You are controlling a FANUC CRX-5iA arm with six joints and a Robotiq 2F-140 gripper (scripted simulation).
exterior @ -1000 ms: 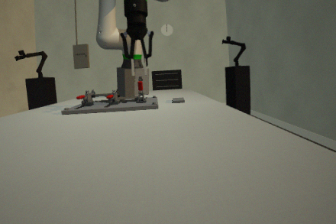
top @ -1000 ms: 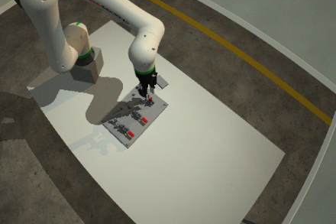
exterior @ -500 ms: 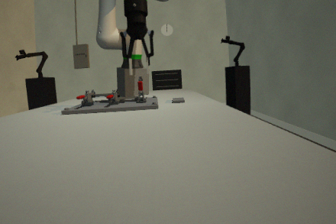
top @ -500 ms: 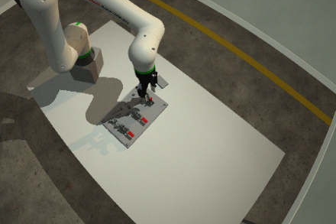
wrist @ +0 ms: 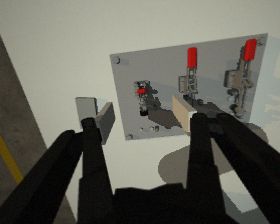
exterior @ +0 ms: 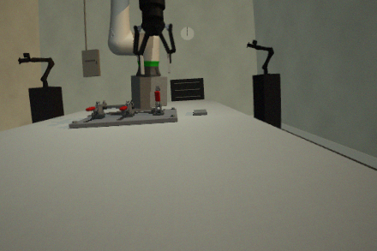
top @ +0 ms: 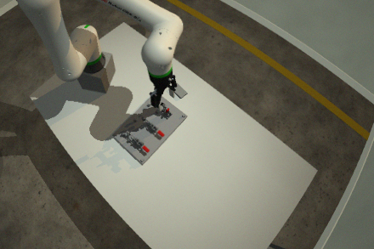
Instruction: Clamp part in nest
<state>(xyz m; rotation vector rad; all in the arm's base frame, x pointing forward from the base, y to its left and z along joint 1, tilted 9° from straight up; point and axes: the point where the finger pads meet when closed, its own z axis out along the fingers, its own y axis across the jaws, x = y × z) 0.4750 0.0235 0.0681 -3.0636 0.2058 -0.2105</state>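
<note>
Exterior view: thin flat grey part [exterior: 200, 112] beside fixture [exterior: 124, 117].

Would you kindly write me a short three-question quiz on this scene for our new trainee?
1. True or false: the gripper holds the part.
2. How many clamp handles on the fixture plate stand upright in the exterior view: A) none B) one C) three?
3. Fill in: the part lies on the table ____ the fixture plate.

Key:
1. False; the fingers are open and empty, high above the plate.
2. B; only the upright red handle nearest the part, while the other two red handles lie low.
3. Beside, apart from it.
</note>
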